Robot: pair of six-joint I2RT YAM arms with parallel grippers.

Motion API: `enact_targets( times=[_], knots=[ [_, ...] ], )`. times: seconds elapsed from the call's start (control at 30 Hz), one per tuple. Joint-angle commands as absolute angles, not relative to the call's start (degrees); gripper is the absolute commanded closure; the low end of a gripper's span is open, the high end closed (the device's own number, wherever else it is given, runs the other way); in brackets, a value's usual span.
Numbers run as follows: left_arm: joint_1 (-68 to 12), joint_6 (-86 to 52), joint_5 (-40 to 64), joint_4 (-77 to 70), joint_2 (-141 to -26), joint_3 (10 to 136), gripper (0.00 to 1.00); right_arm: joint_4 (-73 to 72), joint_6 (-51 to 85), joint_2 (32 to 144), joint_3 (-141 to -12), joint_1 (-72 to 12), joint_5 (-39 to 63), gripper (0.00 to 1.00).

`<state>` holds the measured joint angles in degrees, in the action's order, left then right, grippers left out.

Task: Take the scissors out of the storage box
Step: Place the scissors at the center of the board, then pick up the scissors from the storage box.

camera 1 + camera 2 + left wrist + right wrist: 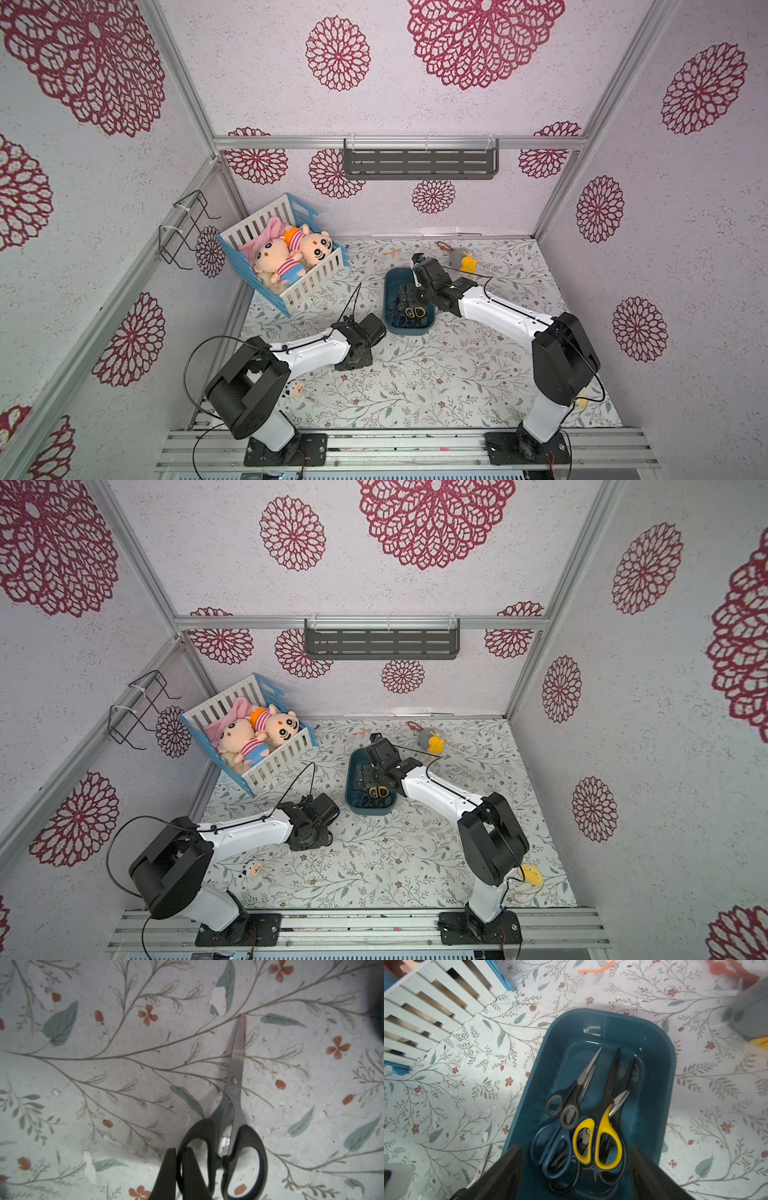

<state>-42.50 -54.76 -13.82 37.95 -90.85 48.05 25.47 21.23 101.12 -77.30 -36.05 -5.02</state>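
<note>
In a top view the right claw (409, 299) hangs over the storage box (389, 286), the nearer one; the left arm (307, 353) lies off the box's left side. Left wrist view: the left claw (179, 1150) is shut over a black-handled pair (235, 1084) flat on the table (104, 1084). Right wrist view: right jaws apart above the scissors (607, 1126) in the box, handles nearest, blades along its length.

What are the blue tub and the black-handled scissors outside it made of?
The storage box: probably moulded plastic, dark teal, smooth and glossy, with glints on its rounded walls. The black-handled scissors: blades look like steel, grey with a soft sheen and a rivet; handles matte black, likely plastic.
</note>
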Motion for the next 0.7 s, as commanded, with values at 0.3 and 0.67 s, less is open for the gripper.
enact_targets(
  times=[0.3,0.67],
  knots=[
    [-42.9,-56.0,-19.9,42.4,-86.0,50.3,0.7,25.5,24.9,103.9,-76.4,-35.9,-2.9,0.43],
    [-41.1,-54.3,-23.3,47.7,-78.2,58.2,0.63,27.1,25.0,109.3,-77.5,-35.7,-3.9,0.57]
  ],
)
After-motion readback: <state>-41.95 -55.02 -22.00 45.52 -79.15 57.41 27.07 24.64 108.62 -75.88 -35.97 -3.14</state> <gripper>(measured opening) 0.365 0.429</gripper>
